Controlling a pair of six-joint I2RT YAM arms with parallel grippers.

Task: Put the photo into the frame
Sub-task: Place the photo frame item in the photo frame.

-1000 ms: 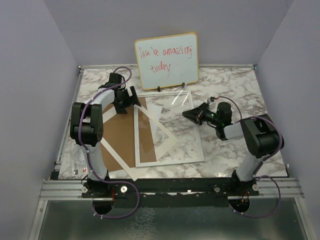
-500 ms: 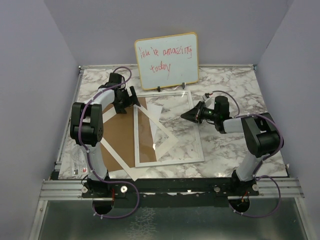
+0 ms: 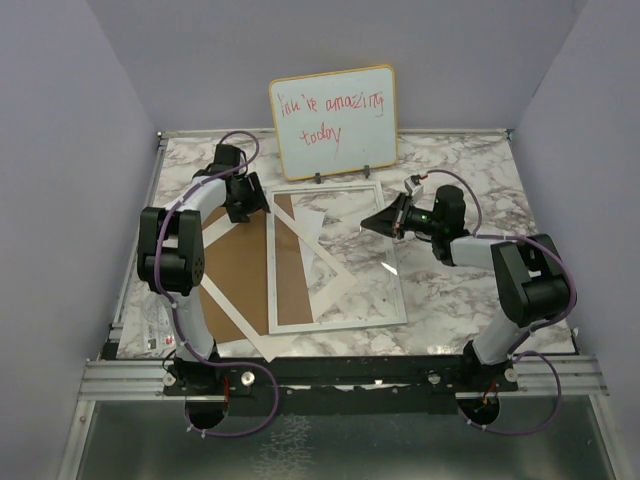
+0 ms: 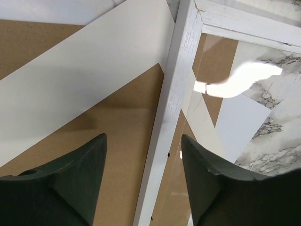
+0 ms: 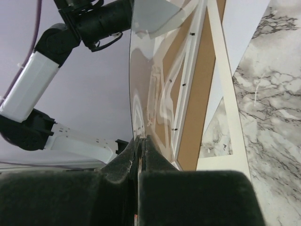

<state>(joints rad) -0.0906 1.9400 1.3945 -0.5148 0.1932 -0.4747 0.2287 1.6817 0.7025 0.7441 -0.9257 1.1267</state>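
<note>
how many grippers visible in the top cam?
2. Left gripper sits at the frame's far-left corner, open astride its rim. Right gripper is over the frame's far-right part, shut on the tilted-up pane. Neither is hidden.

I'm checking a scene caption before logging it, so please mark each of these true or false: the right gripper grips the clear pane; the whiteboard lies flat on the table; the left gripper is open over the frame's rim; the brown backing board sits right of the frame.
1. The right gripper is shut on the edge of the clear pane. True.
2. The whiteboard lies flat on the table. False: it stands upright at the far edge.
3. The left gripper is open, with one finger on either side of the white rim of the frame. True.
4. The brown backing board lies to the right of the frame. False: it lies to the frame's left and reaches under it.
</note>
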